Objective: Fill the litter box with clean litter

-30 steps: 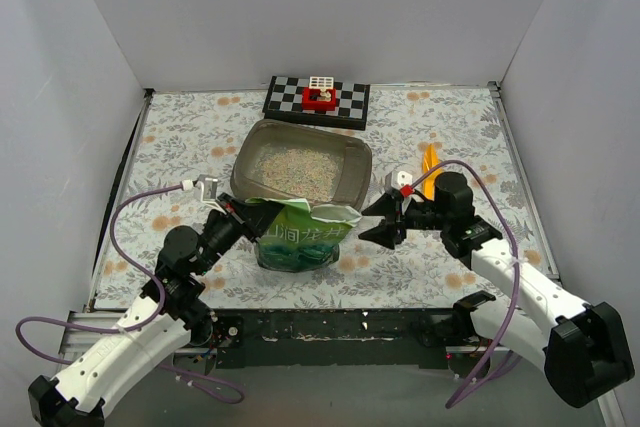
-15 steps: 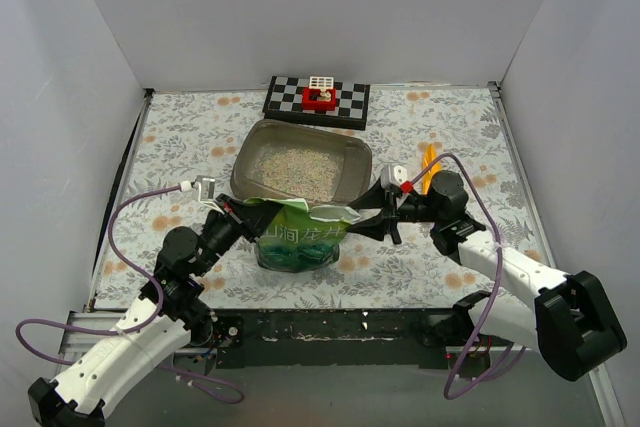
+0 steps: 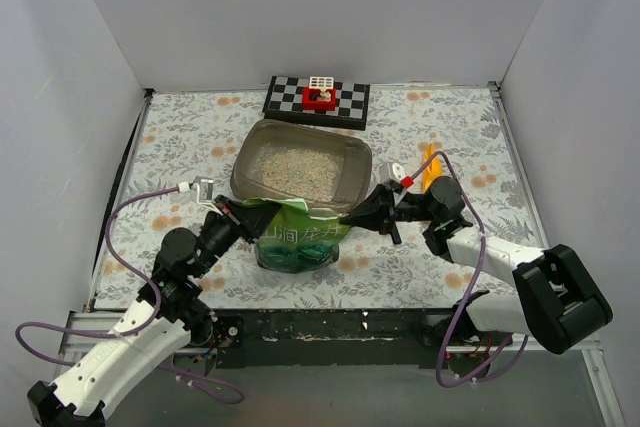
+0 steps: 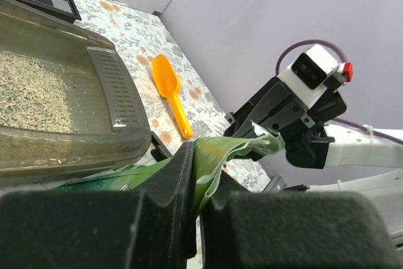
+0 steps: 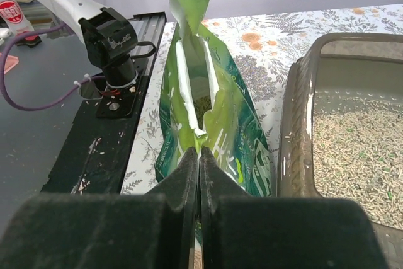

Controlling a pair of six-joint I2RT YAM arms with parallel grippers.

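Observation:
The litter box [image 3: 243, 159] is a grey-brown tray at mid-table holding a layer of clean litter [image 3: 298, 168]. Just in front of it stands a green bag [image 3: 300, 239] with its mouth stretched wide. My left gripper [image 3: 243, 209] is shut on the mouth's left edge, and my right gripper [image 3: 350, 219] is shut on its right edge. The left wrist view shows its jaws [image 4: 198, 174] pinching the green film, with the litter box [image 4: 119, 102] beyond. In the right wrist view the jaws [image 5: 200, 152] clamp the bag [image 5: 236, 111] next to the litter box [image 5: 293, 124]; granules show inside the bag.
A yellow-orange scoop [image 3: 428, 165] lies on the floral cloth right of the litter box. A black-and-white checkered board [image 3: 345, 102] with a small red block [image 3: 320, 97] sits at the back. White walls close in three sides.
My right gripper has moved left from beside the scoop to the bag's right edge and shut on it. The left gripper has kept its hold.

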